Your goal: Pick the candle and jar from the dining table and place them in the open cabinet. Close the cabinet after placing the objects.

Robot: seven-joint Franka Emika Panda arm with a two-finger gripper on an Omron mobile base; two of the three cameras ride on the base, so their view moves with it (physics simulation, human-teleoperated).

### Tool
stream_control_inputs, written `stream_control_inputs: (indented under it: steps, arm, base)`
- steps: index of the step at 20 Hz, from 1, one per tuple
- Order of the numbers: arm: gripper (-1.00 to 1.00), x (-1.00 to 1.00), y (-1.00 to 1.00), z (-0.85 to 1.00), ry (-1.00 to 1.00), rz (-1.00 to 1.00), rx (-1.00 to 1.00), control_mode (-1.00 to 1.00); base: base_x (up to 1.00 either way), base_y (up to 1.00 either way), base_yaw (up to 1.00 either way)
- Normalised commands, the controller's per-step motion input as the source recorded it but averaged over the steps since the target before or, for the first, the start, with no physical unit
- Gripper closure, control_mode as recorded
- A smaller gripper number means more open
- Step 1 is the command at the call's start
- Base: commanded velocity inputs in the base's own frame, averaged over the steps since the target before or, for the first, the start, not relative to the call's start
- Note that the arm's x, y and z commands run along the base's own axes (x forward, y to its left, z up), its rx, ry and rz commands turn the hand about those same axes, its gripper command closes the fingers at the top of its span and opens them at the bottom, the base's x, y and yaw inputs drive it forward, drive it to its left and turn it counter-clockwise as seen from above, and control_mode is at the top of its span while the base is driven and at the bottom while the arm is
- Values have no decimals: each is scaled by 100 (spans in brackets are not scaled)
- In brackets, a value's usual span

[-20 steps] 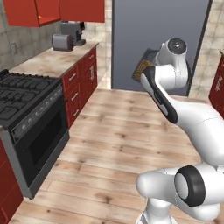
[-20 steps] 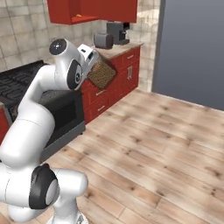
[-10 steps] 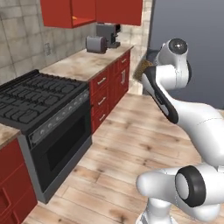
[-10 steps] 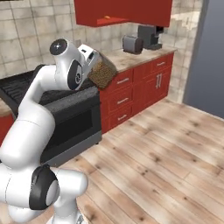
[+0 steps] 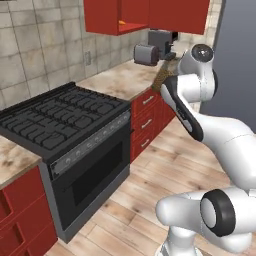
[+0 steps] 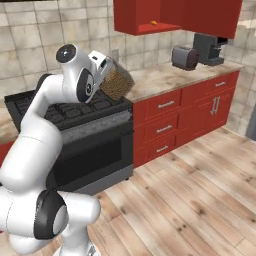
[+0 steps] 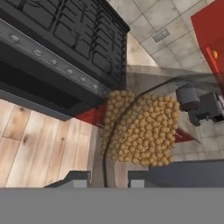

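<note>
Tool [image 6: 111,71] clamped on clear glass jar [image 6: 116,81], tan grainy fill

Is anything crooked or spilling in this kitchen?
Nothing has spilled. The one odd thing is the jar: the gripper holds it in the air beside the stove, tipped over at a slant instead of upright. Its tan grains sit heaped inside the glass. Up high, the red cabinet shows a small orange thing inside.
</note>
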Motion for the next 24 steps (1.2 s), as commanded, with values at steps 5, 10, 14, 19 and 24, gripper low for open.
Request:
stream_control_inputs:
  steps: [5, 10, 14, 19, 24]
  arm:
    - [100, 0, 0, 0, 0, 0, 0, 100]
    - [100, 0, 0, 0, 0, 0, 0, 100]
    - [100, 0, 0, 0, 0, 0, 0, 100]
    - [100, 0, 0, 0, 0, 0, 0, 100]
    - [100, 0, 0, 0, 0, 0, 0, 100]
  base:
    - [68, -14, 26]
    - [59, -30, 21]
    - [46, -44, 16]
    - [48, -48, 16]
    - [49, -49, 16]
